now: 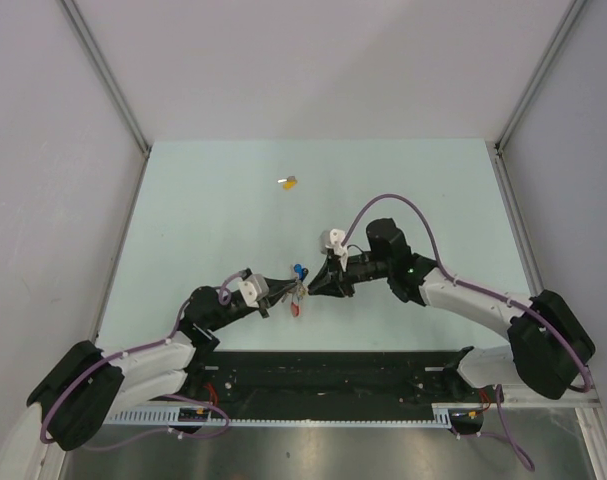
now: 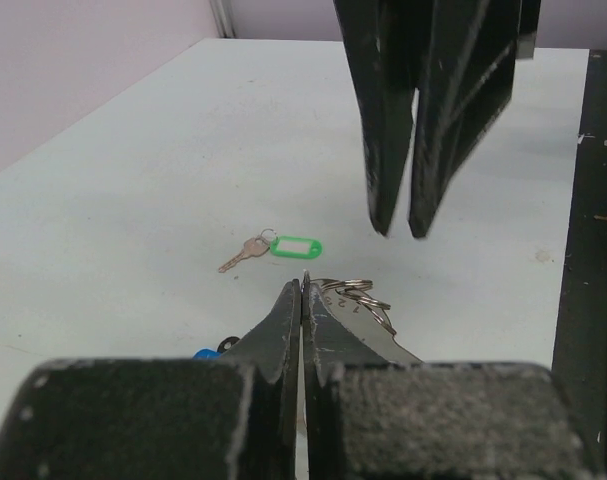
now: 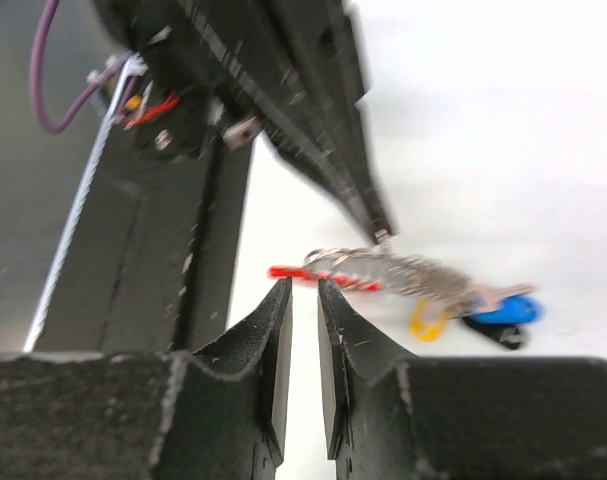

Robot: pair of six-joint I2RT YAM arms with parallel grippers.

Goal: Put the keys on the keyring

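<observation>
Red-banded keyring (image 1: pixel 298 297) of silver metal rings, with a blue plastic key head and a yellow-orange one, is held in the left gripper's fingertips above the middle of the pale green table (image 1: pixel 203 210), just ahead of the two arm bases. It is between the two black grippers, which meet tip to tip at it.

The left gripper (image 1: pixel 288 291) reaches in from the left. In its own wrist view its two fingers are pressed flat together, with the silver rings (image 2: pixel 355 292) right at their tips. The right wrist view shows those tips (image 3: pixel 381 235) pinching a ring of the bunch (image 3: pixel 403 270), the red band and blue head trailing out to either side.

The right gripper (image 1: pixel 315 287) reaches in from the right and points nearly level just beside the bunch. Its fingers stand a narrow gap apart with nothing between them.

A small silver key with a green plastic head (image 2: pixel 273 247) lies flat on the table just beyond the bunch, touching neither gripper. A small yellow-headed key (image 1: pixel 289 181) lies well apart, farther back on the table.
</observation>
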